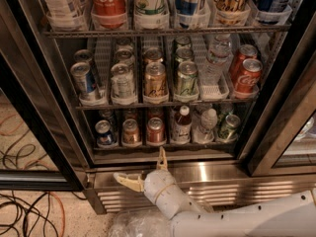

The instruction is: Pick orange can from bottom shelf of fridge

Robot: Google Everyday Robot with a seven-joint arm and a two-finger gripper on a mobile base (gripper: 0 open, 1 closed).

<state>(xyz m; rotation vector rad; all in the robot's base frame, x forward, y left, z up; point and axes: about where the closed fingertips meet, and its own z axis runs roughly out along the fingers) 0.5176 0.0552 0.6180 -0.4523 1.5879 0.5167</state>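
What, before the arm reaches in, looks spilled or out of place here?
Cans on the bottom shelf, the orange can included, stand upright. Odd: crumpled clear plastic lies on the floor near the open gripper, which sits low before the fridge.

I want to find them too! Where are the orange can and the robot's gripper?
orange can (pixel 131 132): camera view, its side, on the bottom shelf (pixel 197 145).
gripper (pixel 138 163): camera view, between its open fingers, below that shelf.
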